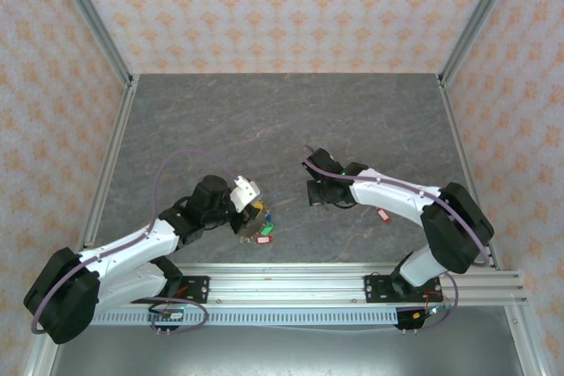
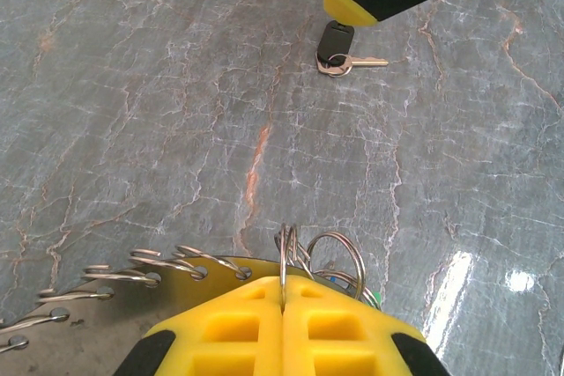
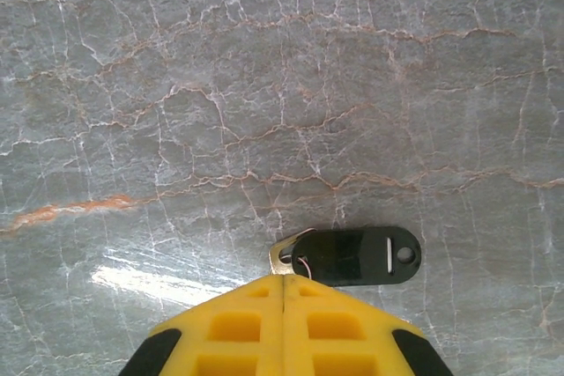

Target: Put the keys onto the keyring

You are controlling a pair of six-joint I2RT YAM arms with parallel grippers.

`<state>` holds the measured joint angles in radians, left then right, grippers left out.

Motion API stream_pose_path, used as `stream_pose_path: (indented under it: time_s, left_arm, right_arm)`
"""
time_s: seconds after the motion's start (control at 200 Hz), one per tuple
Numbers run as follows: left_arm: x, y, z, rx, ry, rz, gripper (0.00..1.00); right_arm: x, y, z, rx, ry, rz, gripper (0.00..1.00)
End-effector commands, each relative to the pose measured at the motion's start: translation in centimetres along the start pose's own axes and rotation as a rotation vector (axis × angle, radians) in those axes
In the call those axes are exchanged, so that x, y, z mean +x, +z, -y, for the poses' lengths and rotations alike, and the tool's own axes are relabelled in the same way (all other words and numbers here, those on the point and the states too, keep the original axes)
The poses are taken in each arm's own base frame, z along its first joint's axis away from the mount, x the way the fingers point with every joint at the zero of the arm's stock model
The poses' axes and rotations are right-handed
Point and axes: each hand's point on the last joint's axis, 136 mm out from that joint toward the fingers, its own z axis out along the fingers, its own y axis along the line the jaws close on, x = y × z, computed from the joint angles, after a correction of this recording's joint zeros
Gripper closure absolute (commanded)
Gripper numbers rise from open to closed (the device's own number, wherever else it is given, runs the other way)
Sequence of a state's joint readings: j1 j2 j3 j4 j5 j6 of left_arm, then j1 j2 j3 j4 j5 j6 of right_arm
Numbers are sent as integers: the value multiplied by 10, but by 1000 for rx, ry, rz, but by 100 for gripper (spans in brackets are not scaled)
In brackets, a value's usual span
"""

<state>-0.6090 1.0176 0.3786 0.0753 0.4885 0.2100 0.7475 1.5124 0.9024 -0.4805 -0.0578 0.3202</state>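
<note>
My left gripper (image 2: 283, 288) is shut on the keyring (image 2: 283, 257), a thin wire ring standing edge-on in the seam of the yellow jaws. A ribbed arc (image 2: 167, 263) runs off to its left, and small split rings (image 2: 345, 257) hang to its right. From above, coloured tags of keys (image 1: 261, 228) lie bunched under this gripper (image 1: 249, 216). My right gripper (image 3: 284, 277) is shut, its tips at the head of a key (image 3: 282, 254) with a black tag (image 3: 361, 255) that lies flat on the table. Whether the tips pinch that key is hidden.
The left wrist view shows the right gripper's yellow finger (image 2: 352, 2) over the black tag (image 2: 336, 41), with the key blade (image 2: 370, 62) pointing right. A red tag (image 1: 382, 214) lies beside the right arm. The grey marble table (image 1: 282, 121) has walls on three sides.
</note>
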Motion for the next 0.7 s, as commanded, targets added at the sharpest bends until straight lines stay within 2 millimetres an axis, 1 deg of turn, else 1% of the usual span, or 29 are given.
stream_pose_path:
  time_s: [0.0, 0.305, 0.5, 0.596, 0.696]
  left_arm:
    - [-10, 0, -3, -16, 19, 28, 100]
    - [-12, 1, -3, -13, 23, 24, 100]
    - [-13, 0, -2, -14, 22, 27, 100]
    - [-12, 0, -2, -14, 22, 26, 100]
    - [-12, 0, -2, -13, 21, 25, 100]
  right_arm:
    - [-7, -8, 6, 24, -4, 54, 97]
    - [-15, -22, 1, -43, 4, 144, 97]
    - [-12, -22, 0, -58, -1, 142, 96]
    - [-4, -13, -6, -86, -23, 94, 90]
    - [5, -2, -4, -50, -30, 15, 81]
